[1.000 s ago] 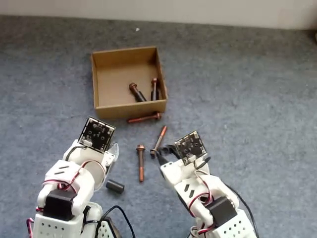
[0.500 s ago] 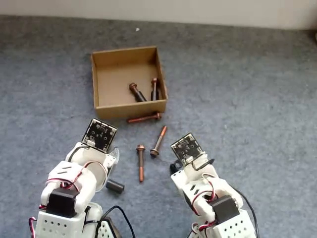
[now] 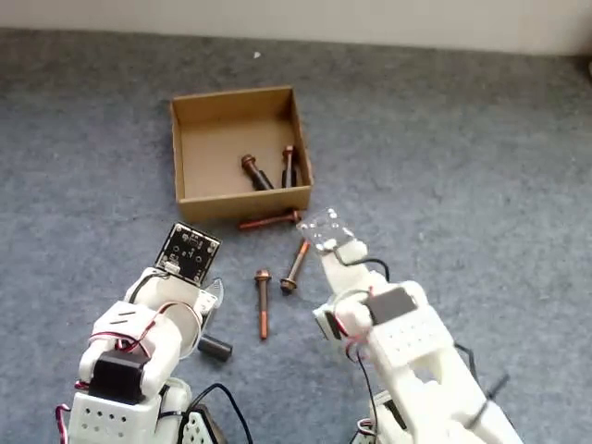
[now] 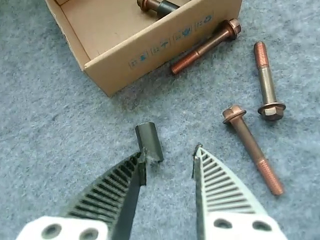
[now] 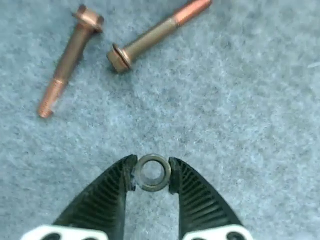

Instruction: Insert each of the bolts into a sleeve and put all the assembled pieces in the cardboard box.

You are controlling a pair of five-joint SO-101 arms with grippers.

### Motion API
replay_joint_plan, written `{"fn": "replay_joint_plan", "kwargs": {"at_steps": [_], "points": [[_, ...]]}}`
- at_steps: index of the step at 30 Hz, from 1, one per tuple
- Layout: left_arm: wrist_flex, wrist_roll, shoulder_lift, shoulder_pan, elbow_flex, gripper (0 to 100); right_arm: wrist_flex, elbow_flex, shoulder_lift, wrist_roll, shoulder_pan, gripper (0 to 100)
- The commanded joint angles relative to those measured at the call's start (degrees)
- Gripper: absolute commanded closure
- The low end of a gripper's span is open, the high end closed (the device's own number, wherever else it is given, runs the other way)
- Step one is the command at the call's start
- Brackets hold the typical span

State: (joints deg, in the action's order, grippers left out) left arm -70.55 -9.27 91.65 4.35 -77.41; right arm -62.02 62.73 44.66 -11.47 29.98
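Note:
My right gripper [image 5: 152, 170] is shut on a dark sleeve [image 5: 152, 173], held end-on above the carpet. Two loose copper bolts [image 5: 70, 55] [image 5: 155, 35] lie just beyond it. My left gripper [image 4: 169, 160] hangs open low over the carpet, and another dark sleeve [image 4: 149, 142] lies below the fingertips [image 4: 141, 167]. That sleeve [image 3: 215, 348] rests beside the left arm in the high view. The cardboard box [image 3: 194, 153] stands at the back with two sleeved bolts [image 3: 256, 173] [image 3: 289, 166] inside. A third loose bolt [image 3: 268, 220] lies along the box's front wall.
Grey carpet covers the whole work area, with open room to the right of the box and the arms. The right arm [image 3: 398, 333] reaches over the carpet near the two middle bolts [image 3: 296, 266] [image 3: 263, 303].
The right arm has lowered its gripper and swung forward, its wrist now nearer the box. The left arm has barely shifted.

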Motion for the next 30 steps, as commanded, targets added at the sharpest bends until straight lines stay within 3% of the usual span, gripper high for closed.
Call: {"fn": "replay_joint_plan", "kwargs": {"at_steps": [1, 7, 16, 22, 30], "points": [[0.4, -0.9, -0.2, -0.7, 0.3, 83, 3.8, -5.8, -8.9, 0.6, -0.7, 99.4], [0.4, -0.9, -0.2, -0.7, 0.0, 83, 14.9, -5.8, -17.0, 0.6, -0.4, 99.4], [0.4, -0.9, -0.2, -0.7, -0.2, 83, 15.2, -5.8, -19.2, 1.0, -0.5, 99.1], [0.4, -0.9, -0.2, -0.7, -0.2, 83, 11.0, -5.8, -18.9, 8.4, -0.5, 86.9], [0.4, -0.9, -0.2, -0.7, -0.3, 83, 10.3, -3.6, -18.9, 8.4, -0.4, 86.8]]}}
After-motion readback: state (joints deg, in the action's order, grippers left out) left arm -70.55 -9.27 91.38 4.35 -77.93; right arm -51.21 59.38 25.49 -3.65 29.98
